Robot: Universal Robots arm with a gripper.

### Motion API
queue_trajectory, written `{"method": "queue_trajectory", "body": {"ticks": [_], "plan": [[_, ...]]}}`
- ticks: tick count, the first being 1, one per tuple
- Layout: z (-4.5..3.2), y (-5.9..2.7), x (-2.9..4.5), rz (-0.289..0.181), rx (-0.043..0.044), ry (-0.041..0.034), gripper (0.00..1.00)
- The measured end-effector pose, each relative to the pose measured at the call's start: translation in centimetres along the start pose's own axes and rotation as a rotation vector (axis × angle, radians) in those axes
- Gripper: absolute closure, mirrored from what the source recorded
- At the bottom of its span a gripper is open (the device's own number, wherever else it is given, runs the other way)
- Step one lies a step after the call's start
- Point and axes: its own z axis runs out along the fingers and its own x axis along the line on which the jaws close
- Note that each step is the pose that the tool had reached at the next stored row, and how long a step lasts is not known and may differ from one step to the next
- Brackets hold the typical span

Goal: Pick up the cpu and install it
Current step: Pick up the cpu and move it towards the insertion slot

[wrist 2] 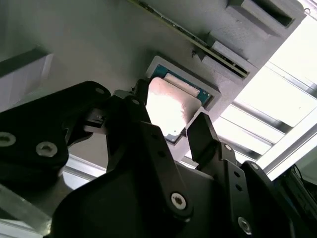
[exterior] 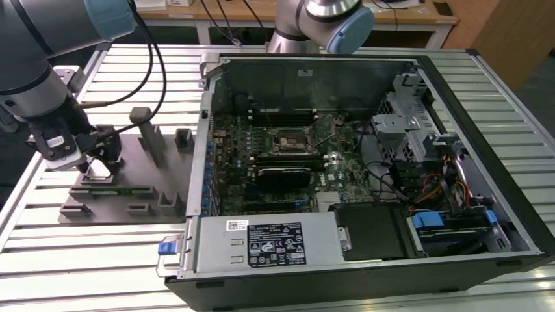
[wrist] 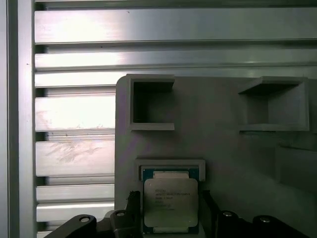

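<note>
- My hand (exterior: 97, 168) hangs at mid-height on the exterior view's left, with the wrist tilted down over the grey holder plate (exterior: 139, 185) on the slatted desk (exterior: 87, 260).
- In both wrist views my fingers (wrist 2: 202, 134) are spread, one on each side of the cpu (wrist: 171, 203). I cannot make out any contact with it.
- The cpu lies flat in its shallow square seat on the plate, silver top up.
- The open computer case (exterior: 364, 162) fills the exterior view's right, well apart from my hand, with its socket (exterior: 289, 138) near the board's middle.
</note>
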Motion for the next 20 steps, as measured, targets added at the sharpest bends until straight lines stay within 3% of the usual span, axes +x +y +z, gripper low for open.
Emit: {"method": "queue_trajectory", "body": {"ticks": [4,6,7,17,18,20], "plan": [[0.07,0.0,0.0,0.0,-0.0002,-0.0003,0.41],[0.24,-0.01,0.0,0.0,-0.0001,-0.0003,0.22],[0.57,0.0,0.0,0.0,0.0,0.0,0.22],[0.45,0.22,0.01,0.0,0.0,0.0,0.22],[0.44,0.22,0.01,0.0,0.0,0.0,0.29],[0.44,0.22,0.01,0.0,0.0,0.0,0.29]]}}
